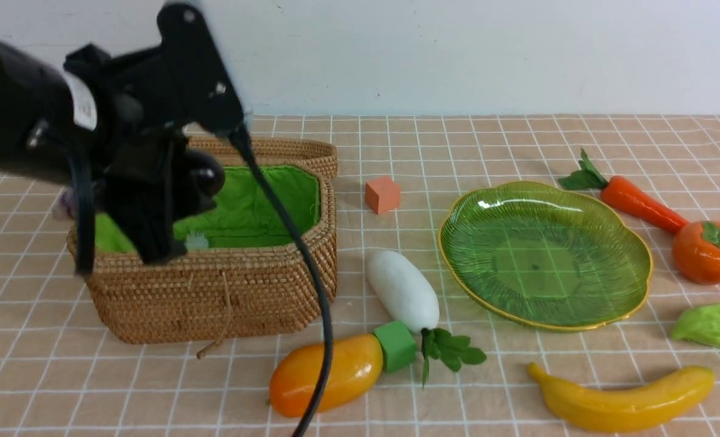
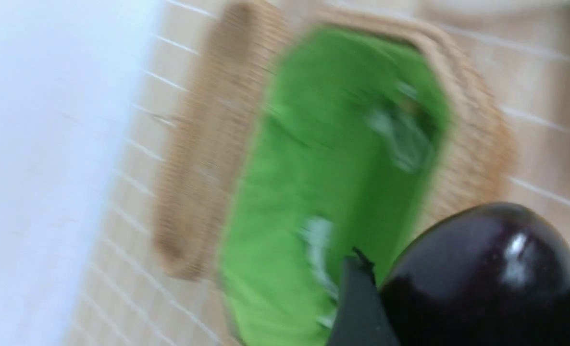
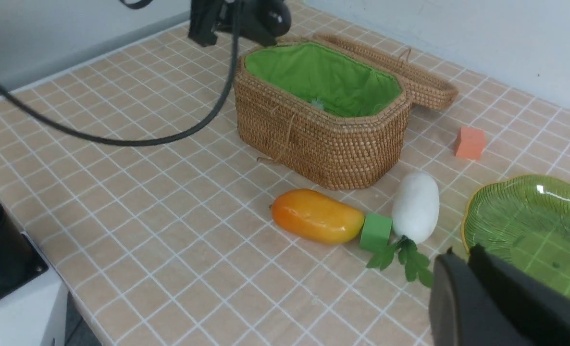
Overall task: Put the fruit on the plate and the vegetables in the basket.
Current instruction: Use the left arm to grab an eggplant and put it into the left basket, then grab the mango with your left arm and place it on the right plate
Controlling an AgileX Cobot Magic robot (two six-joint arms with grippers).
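Note:
My left gripper (image 1: 153, 243) is shut on the dark purple eggplant (image 1: 205, 173) and holds it above the basket (image 1: 214, 297); the left wrist view, blurred, shows the eggplant (image 2: 482, 269) over the green lining. My right gripper (image 3: 463, 254) is shut and empty high above the table. The plate (image 1: 545, 255) is empty. The white radish (image 1: 404, 290) and the mango (image 1: 326, 376) lie between basket and plate. The banana (image 1: 624, 400), cucumber (image 1: 715, 325), persimmon (image 1: 709, 252) and carrot (image 1: 639, 203) lie at the right.
A green cube (image 1: 396, 346) touches the mango's end. An orange cube (image 1: 382, 194) sits behind the radish. The basket's lid (image 3: 400, 72) lies open behind it. My left arm's black cable (image 1: 311, 291) hangs in front of the basket.

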